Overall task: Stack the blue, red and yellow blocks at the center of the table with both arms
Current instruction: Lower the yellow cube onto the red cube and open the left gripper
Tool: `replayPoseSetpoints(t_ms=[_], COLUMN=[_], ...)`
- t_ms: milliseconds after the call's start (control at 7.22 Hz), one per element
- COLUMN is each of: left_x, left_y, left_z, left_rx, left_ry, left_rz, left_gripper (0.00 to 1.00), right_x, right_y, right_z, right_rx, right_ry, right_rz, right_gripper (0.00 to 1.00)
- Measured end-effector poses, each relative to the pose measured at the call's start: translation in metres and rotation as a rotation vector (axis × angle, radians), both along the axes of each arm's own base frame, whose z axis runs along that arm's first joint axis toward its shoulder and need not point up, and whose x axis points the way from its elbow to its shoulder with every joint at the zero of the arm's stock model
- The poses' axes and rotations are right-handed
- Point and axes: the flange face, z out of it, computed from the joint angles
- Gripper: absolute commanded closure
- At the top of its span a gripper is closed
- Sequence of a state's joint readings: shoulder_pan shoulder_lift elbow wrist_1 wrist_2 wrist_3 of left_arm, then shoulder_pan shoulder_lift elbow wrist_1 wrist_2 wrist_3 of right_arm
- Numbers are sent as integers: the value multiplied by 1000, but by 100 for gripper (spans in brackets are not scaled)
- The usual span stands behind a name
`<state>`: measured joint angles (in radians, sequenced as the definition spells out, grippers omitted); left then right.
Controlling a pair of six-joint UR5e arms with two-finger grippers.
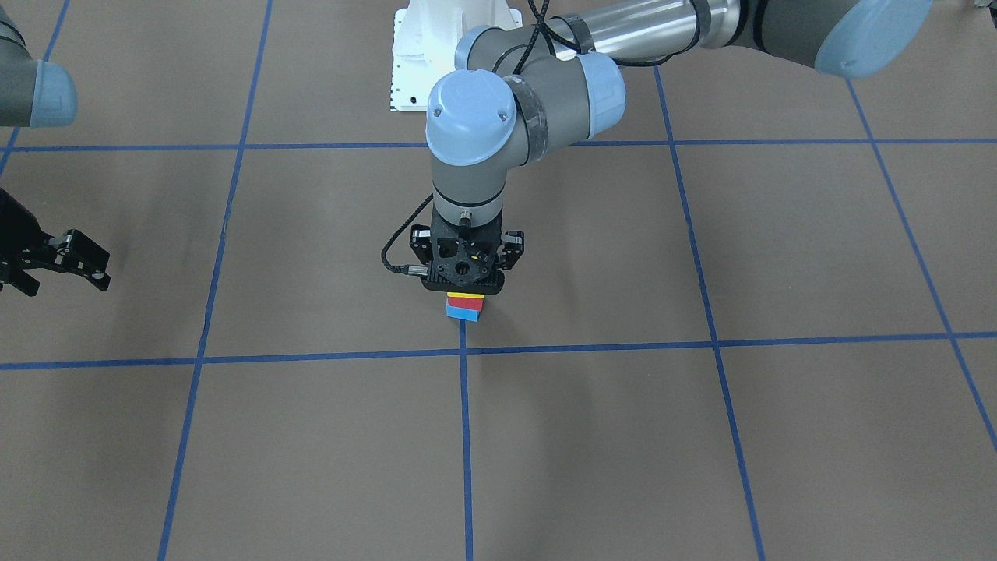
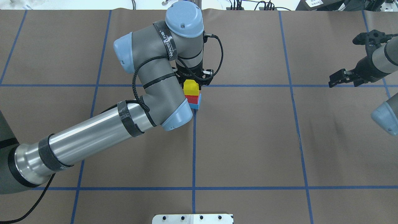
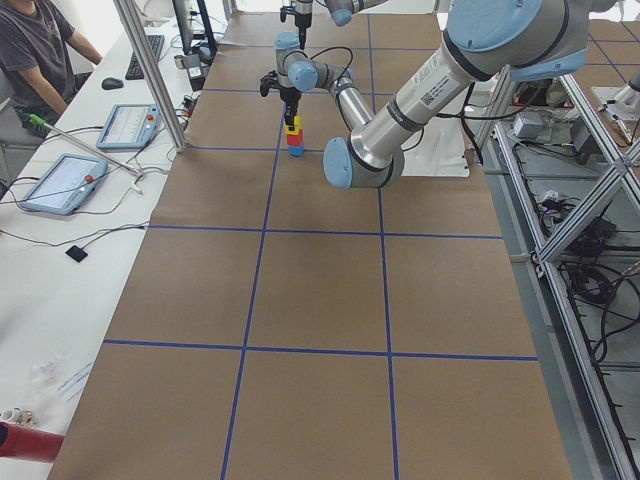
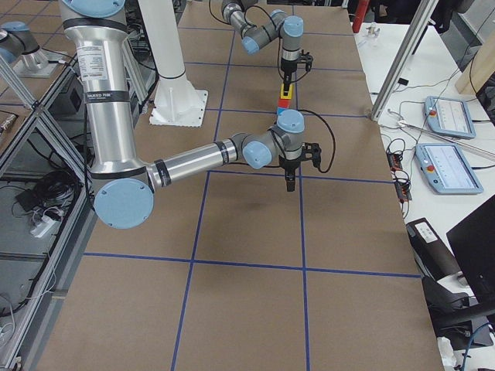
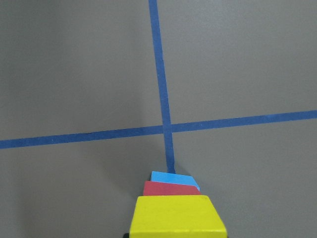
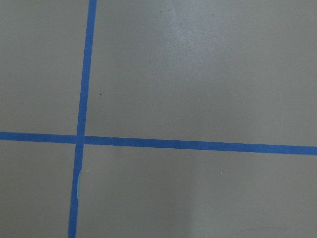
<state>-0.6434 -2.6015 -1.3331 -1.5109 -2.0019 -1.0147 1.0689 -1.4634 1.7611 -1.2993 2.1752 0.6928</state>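
Blocks are up: blue (image 2: 196,106) at the bottom, red (image 2: 192,99) on it, yellow (image 2: 191,88) on top. One upright stack near the middle of the tabletop (image 2: 248,140), right by a tape crossing (image 1: 464,348), on the robot's side of it. Blue's base meets the line running toward the robot.

Looks tidy but not dead flush. Blue pokes out a touch past red on one side in the overhead view, and the left wrist cam shows it slightly skewed. Matte cubes, same size, each narrower than the claw above.

Key relation: the stack sits straight under the left claw (image 1: 464,284), which points down w/ yellow right at its tips. The stack's long axis is vertical, in line w/ the claw, so I'd say any exit wants to be straight up. Sideways drift could drag yellow off.

The left claw is pinching yellow, not slack around it. A fingertip shows against the block in the left and right views.

Right claw (image 2: 342,62) is well apart, far off to the robot's right, fingers spread wide, nothing in it. Left arm is by far the nearer.

Judgement: task approx. done, all 3 in place. What's left is the release and a clean lift.
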Motion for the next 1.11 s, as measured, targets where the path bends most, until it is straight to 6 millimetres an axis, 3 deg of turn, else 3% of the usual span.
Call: replayPoseSetpoints(t_ms=[415, 1108], left_x=[3, -2], left_y=[3, 6], left_z=[1, -4], left_rx=[-3, 5], left_ry=[-1, 7], left_rz=[3, 5], left_gripper=[1, 1], right_x=[-1, -1], right_y=[0, 0], right_z=[0, 0], right_rx=[0, 0], right_ry=[0, 1], right_rz=[-1, -1], right_gripper=[0, 0])
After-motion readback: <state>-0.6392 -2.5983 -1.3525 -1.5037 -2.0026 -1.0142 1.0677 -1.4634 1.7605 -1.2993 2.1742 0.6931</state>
